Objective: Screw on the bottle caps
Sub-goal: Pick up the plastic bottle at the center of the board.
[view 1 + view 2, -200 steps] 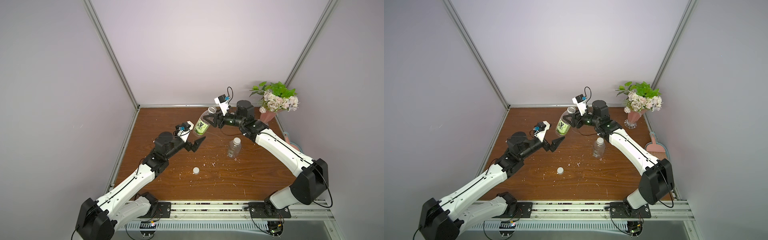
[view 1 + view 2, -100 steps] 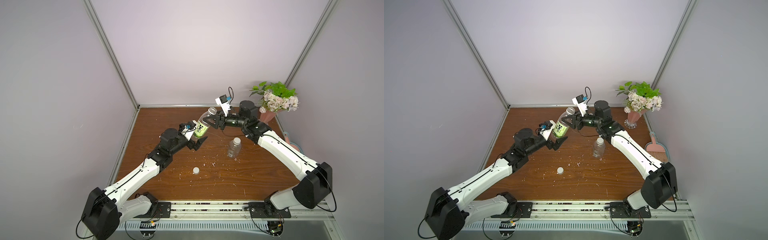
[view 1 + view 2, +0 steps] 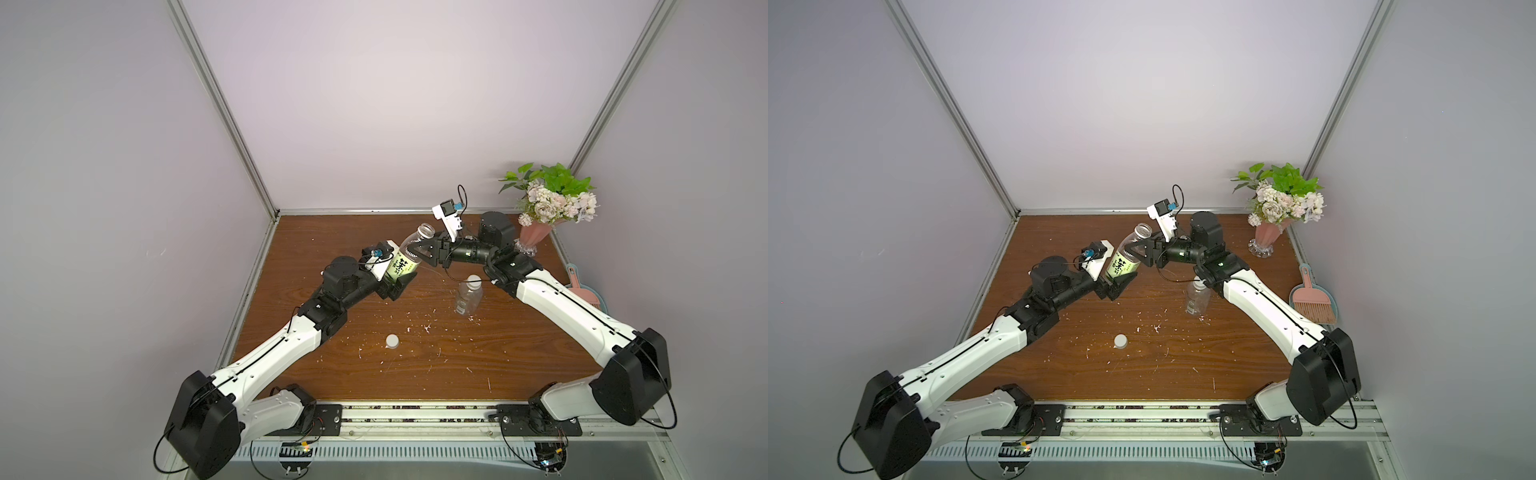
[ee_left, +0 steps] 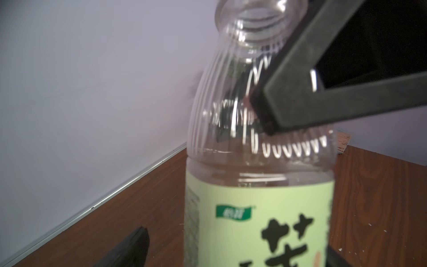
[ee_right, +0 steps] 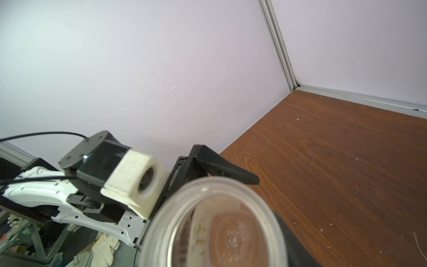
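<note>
The job is halfway, by my reckoning. The other bottle stands on the table with a white cap on its neck, though I can't tell how tightly it is screwed on. The green-labelled bottle is up in the air near the back of the table, tilted, with its mouth bare.

The right fingers are clamped on its ribbed shoulder, just under the neck. The left fingers stand apart on either side of its lower body. At least one is clear of the label, so they are not gripping it yet.

The loose cap lies flat on the table, nearer the front and well apart from both bottles.

This looks like a handover. The next move, I'd say, calls for the left fingers to close firmly on the labelled part before the right ones let go, or the tilted bottle will drop. Then the right arm is free to fetch the loose cap, and the bottle needs holding with its neck reachable from above.
</note>
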